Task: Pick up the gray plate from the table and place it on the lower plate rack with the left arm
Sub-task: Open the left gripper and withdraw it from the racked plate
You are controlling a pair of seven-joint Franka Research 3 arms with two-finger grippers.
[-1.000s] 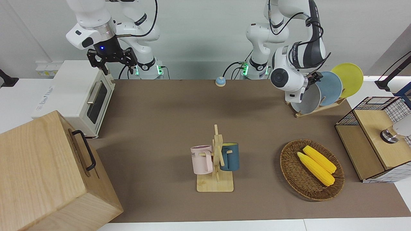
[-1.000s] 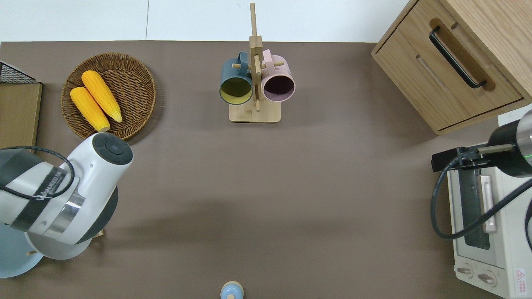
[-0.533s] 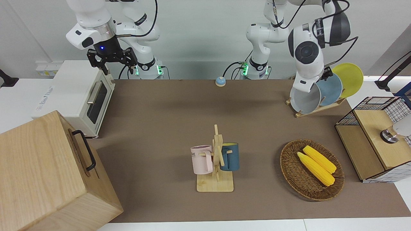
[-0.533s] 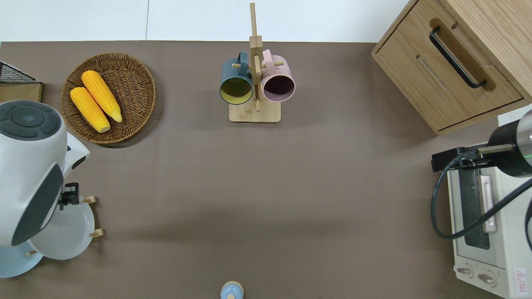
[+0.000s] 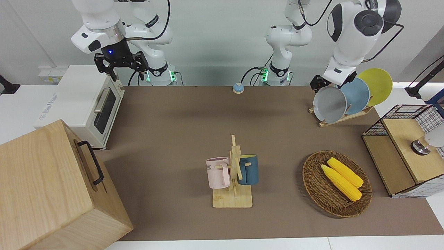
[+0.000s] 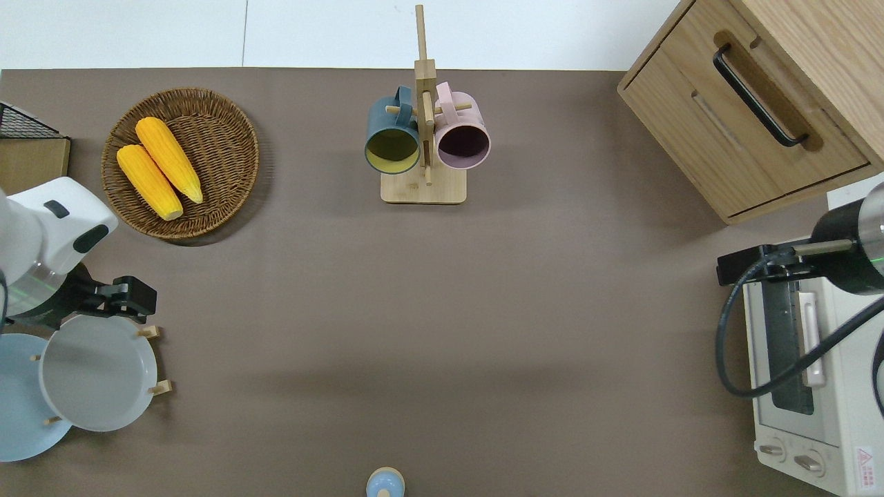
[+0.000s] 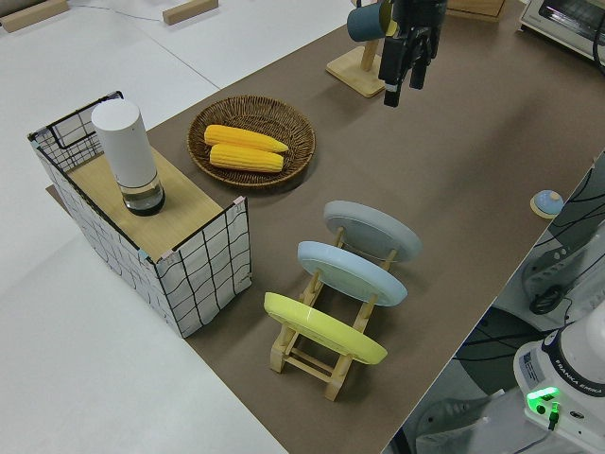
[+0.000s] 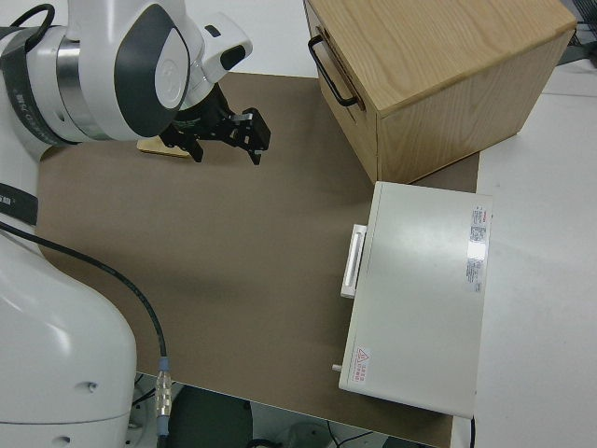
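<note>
**Gray plate racked; release done, retreat under way**

Gray plate: standing on edge in the lowest slot of the lower plate rack, tilted back against the pegs and off the surface. Overlaps the light blue plate in the next slot up, with the yellow plate in the highest slot. Whether the gray and blue rims actually touch cannot be told.

Left gripper: up in the air with fingers spread and nothing between them. Hangs, by the overhead view, over the strip of surface between the plate's rim and the wicker basket, well above the rim and away from it.

Step in hand, by judgement: the retreat after the placing, with the plate let go and carried by the rack alone. Little left of the task but to clear out.

Next move is to carry on a clean retreat: keep rising, then draw off away from the rack. Keep the spread fingers and the wrist off the rim. Avoid any sideways sweep at plate height, since a knock could tip the plate out of its slot or push it into its neighbour.

Right arm: parked.
</note>
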